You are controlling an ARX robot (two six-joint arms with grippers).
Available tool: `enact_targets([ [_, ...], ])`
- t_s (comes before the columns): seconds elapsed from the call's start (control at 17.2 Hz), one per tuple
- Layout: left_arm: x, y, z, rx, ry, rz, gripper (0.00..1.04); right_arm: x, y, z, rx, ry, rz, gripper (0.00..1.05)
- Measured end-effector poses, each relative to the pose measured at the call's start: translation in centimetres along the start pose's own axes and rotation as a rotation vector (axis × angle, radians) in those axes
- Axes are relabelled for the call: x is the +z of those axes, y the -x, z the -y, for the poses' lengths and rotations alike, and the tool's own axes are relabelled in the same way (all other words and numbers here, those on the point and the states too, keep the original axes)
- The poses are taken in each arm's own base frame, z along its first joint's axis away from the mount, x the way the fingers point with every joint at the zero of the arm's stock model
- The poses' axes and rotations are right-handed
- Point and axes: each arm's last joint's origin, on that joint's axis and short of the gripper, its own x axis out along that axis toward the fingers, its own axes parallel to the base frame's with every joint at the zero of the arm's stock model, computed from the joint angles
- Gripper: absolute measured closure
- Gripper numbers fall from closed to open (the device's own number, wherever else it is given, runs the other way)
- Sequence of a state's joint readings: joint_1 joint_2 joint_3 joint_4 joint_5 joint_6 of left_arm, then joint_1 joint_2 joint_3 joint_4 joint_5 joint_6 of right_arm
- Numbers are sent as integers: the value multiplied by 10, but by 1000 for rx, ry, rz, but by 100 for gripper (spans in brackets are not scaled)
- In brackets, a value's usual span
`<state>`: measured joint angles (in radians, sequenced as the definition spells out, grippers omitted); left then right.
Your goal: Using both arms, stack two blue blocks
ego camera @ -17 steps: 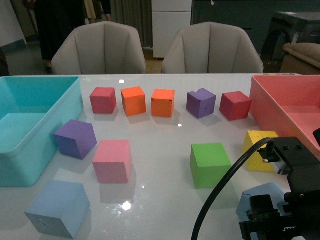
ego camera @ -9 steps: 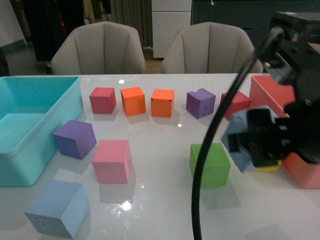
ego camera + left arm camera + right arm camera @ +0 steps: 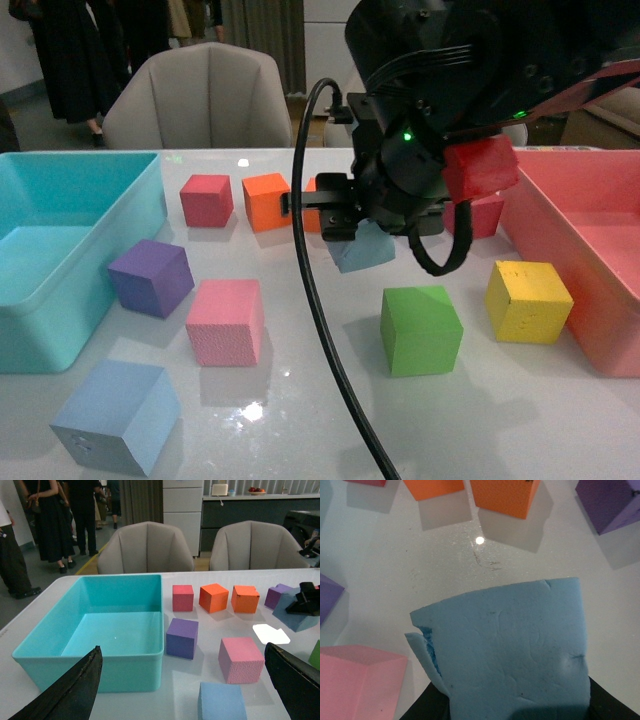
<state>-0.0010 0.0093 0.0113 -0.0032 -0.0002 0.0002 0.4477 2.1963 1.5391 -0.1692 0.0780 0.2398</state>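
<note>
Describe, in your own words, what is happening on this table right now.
The right gripper is shut on a light blue foam cube, holding it up over the middle of the white table. The second light blue foam cube sits at the table's near left corner, by the turquoise plastic bin. The left gripper hangs open and empty near that cube, so nothing is stacked yet.
</note>
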Motion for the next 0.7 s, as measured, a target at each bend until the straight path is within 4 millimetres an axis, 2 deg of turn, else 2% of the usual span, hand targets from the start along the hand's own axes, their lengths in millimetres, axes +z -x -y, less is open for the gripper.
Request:
enact_targets([
  [0.17,0,0,0,0,0,0,7,1,-24,-15,6,-37,-56,63],
  [0.41,0,0,0,0,0,0,7,0,-31,-19,1,-67,-76,63],
  [0.58,0,0,0,0,0,0,7,0,-49,-26,-28,-131,-89,64],
  [0.7,0,0,0,0,0,0,7,6,-54,-28,-34,-145,-78,64],
])
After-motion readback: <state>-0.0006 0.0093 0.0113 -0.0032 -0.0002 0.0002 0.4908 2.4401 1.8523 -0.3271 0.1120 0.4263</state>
